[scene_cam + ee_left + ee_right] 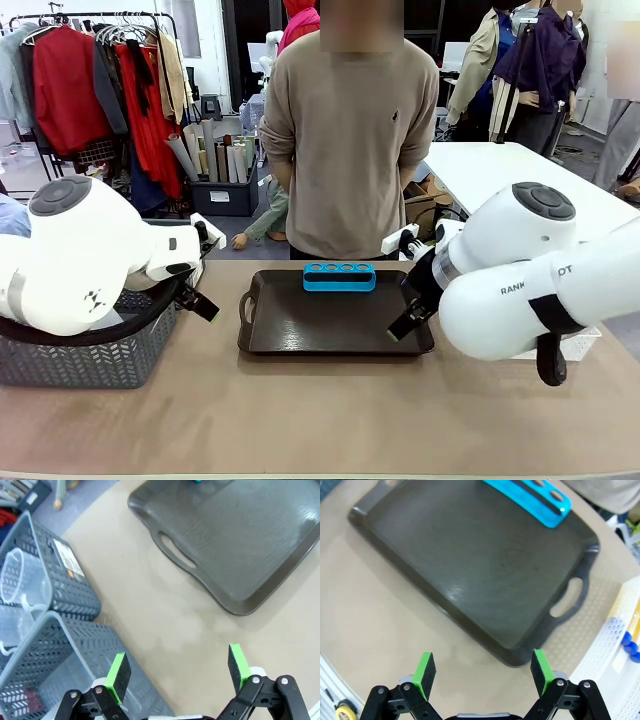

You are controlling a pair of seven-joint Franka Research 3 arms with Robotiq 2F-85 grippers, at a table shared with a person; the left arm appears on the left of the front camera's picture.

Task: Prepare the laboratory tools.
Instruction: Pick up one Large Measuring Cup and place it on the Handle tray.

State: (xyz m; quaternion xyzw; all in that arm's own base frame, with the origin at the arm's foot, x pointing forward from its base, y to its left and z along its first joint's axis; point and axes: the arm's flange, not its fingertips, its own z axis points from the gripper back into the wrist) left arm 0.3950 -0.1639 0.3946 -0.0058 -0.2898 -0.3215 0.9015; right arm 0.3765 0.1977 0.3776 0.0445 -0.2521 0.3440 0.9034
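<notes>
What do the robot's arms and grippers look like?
The left arm and right arm are glossy white, with rounded joints topped by dark grey round caps. The right arm carries black lettering and a black band. The left gripper and right gripper are black metal linkages with bright green pads.

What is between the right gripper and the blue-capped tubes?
Only the wall of the white basket: the tubes lie inside it. Bare table runs from the right gripper to it; its top looks open.
</notes>
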